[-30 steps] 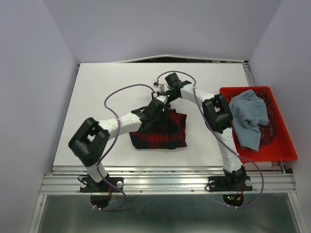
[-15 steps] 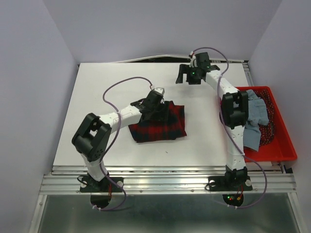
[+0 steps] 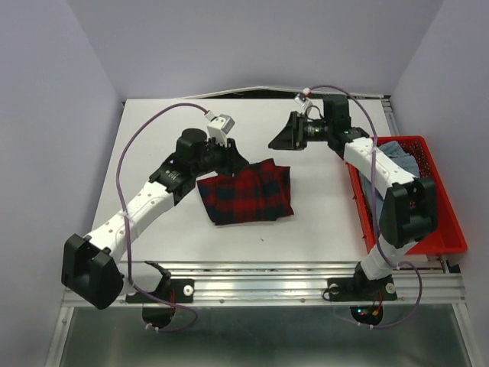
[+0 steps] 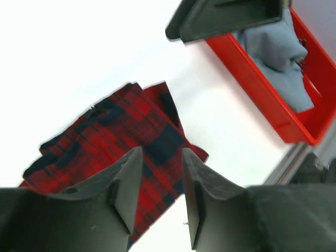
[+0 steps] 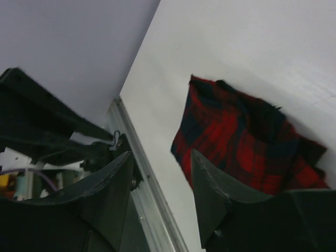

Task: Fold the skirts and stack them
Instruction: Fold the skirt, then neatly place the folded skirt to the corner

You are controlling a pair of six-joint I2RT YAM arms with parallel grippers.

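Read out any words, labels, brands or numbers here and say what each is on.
None to read. The plaid skirt, the blue-grey skirt, the red basket and the table show no print. Any marking on the left arm or the right arm is too small to tell.

A white tabletop [image 3: 153,138] sits between pale lilac walls [image 3: 252,46] on three sides. A ribbed metal rail [image 3: 260,279] runs along its near edge, and at the right side sits a red plastic basket [image 3: 447,223] — set slightly askew.
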